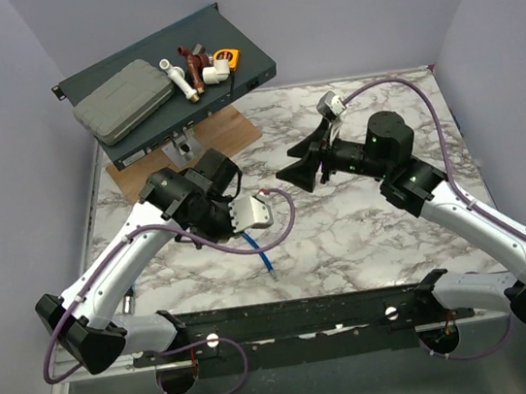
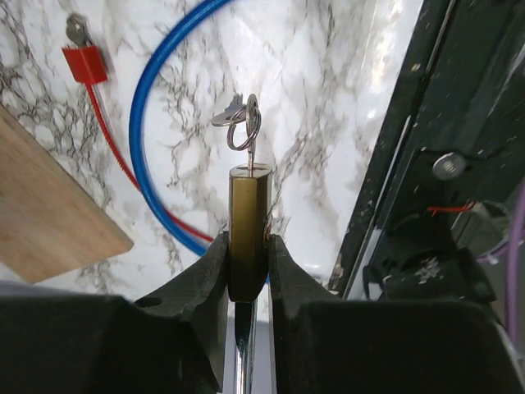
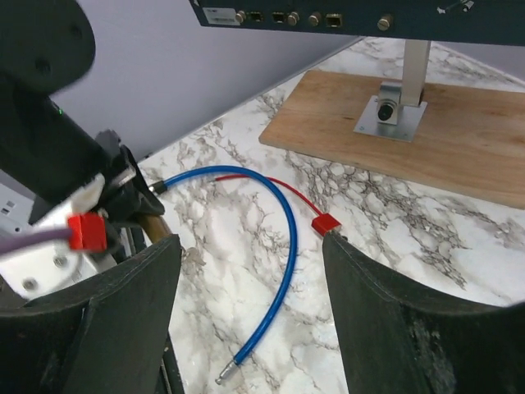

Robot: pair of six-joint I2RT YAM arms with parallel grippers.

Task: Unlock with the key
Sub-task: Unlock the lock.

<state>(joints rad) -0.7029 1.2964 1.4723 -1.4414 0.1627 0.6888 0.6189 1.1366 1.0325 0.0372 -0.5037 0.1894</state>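
My left gripper (image 2: pixel 248 246) is shut on the brass padlock (image 2: pixel 248 222) and holds it edge-on above the marble table. The small silver key (image 2: pixel 249 158) sticks in the padlock's far end. A key ring (image 2: pixel 244 131) with a second key (image 2: pixel 228 115) hangs from it. The shackle runs back between my fingers. My right gripper (image 3: pixel 250 246) is open and empty, apart from the lock. In the top view it (image 1: pixel 291 175) points left toward the left gripper (image 1: pixel 235 222). The padlock's brass edge (image 3: pixel 153 226) shows at the left of the right wrist view.
A blue cable (image 3: pixel 283 246) and a red cable with a red tag (image 3: pixel 325 222) lie on the table below the grippers. A wooden board (image 1: pixel 179 155) at the back left carries a dark box (image 1: pixel 254 66) with a grey case (image 1: pixel 122 101) and pipe fittings (image 1: pixel 194 69).
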